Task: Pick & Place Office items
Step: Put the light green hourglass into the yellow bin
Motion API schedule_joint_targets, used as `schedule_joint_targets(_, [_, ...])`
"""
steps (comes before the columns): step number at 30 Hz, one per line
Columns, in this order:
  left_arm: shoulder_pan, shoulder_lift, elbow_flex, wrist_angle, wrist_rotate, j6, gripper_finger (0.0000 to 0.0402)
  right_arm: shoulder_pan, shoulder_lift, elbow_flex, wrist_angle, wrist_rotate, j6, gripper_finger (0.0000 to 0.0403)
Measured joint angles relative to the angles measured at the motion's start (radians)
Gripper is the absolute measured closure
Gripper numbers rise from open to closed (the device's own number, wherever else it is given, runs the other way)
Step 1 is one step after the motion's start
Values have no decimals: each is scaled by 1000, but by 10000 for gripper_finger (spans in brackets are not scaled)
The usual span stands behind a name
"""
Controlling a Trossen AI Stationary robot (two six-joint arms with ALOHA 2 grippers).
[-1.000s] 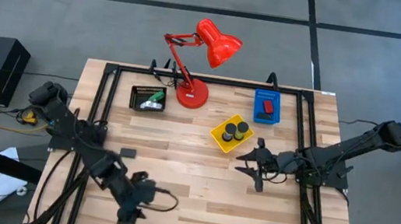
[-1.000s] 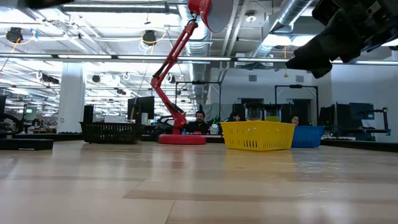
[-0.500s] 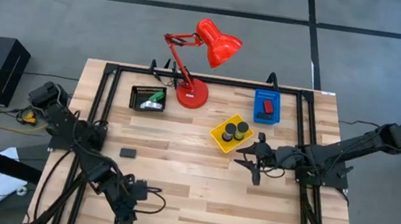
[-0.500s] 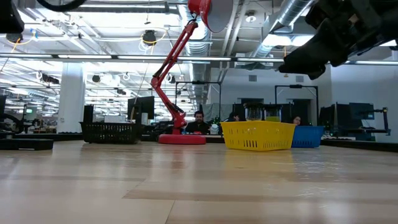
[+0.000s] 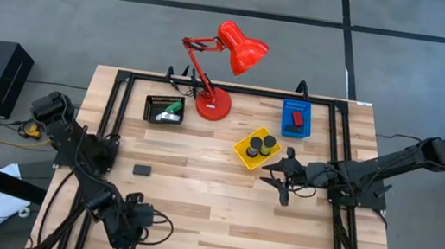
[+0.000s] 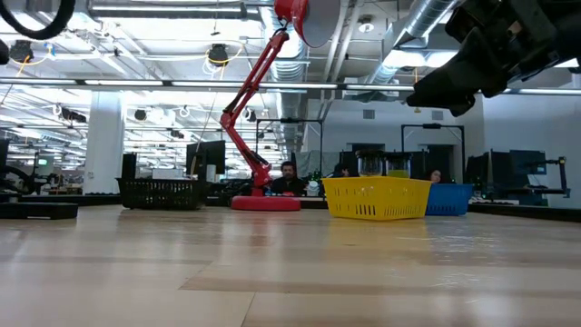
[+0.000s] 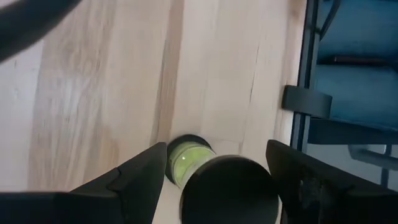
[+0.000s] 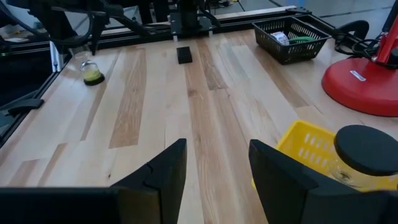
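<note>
The wooden desk [image 5: 221, 194] carries a red lamp [image 5: 212, 104] at twelve o'clock, with a black tray [image 5: 163, 109], yellow tray [image 5: 256, 149] and blue tray [image 5: 296, 119] near it. At the desk's seven o'clock, the left end effector [image 7: 211, 180] stands partly open, a green cylinder [image 7: 186, 159] lying on its side between its fingers, unclamped. At three o'clock the right end effector [image 8: 214, 174] hangs partly open and empty beside the yellow tray. A black block [image 5: 142, 169] lies at nine o'clock.
</note>
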Motion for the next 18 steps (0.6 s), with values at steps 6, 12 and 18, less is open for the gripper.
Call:
schedule_joint_targets(6, [-19, 0, -22, 6, -5, 53, 132, 0, 0, 0, 0, 0, 0, 237])
schedule_joint_targets(12, [-19, 0, -29, -40, 2, 59, 135, 0, 0, 0, 0, 0, 0, 237])
schedule_joint_targets(18, [-14, 0, -29, -113, 3, 59, 164, 0, 0, 0, 0, 0, 0, 237])
